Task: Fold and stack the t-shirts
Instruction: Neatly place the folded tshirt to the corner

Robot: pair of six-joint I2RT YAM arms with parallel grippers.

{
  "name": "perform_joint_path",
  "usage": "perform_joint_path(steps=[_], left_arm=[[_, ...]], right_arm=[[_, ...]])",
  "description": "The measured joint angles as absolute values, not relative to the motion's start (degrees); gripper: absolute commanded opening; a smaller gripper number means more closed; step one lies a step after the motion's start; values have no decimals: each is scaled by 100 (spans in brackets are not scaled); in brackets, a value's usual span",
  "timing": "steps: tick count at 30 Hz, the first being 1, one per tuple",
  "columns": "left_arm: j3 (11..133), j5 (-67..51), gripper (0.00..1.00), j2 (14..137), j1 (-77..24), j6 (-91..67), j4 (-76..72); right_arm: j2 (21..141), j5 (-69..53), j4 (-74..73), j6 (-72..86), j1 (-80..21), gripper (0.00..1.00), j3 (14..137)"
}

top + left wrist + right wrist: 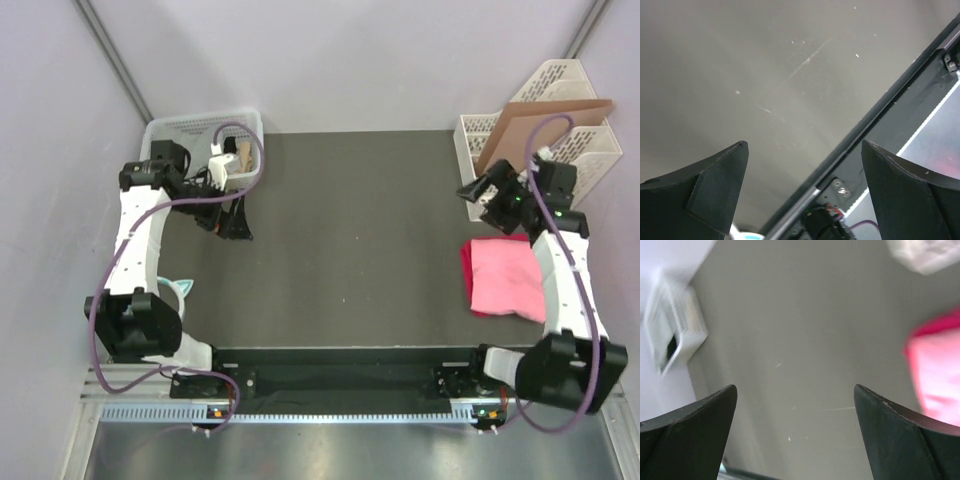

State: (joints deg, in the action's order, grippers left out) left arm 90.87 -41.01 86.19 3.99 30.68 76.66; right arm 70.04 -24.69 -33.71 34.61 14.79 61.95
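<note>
Right gripper (795, 390) and left gripper (805, 142) gape wide, empty. Pink tee (508, 278) lies on red tee (466, 265) at my right, seemingly folded: light, limp cloth, so I'd pinch a doubled edge. My right arm (560, 285) crosses it; rack (475, 140) and cardboard (545, 118) stand behind, basket (200, 122) far left.

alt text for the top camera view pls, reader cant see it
Seen from above, a folded pink t-shirt lies on a darker red t-shirt at the right edge of a dark table. Both grippers are open and empty, the left gripper near a white basket, the right gripper near a file rack holding cardboard.
</note>
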Motion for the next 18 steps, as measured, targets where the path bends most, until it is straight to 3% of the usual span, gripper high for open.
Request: perform_joint_path(steps=[6,18], left_arm=[[8525,-3822,99,8243,399,2469,7310],[7859,-2812,99,7885,405,1647,6213]], right_arm=[[6394,-2515,-3114,3006,-80,100,6554],[6302,-2626,-3028,2574,-1249,100,6182]])
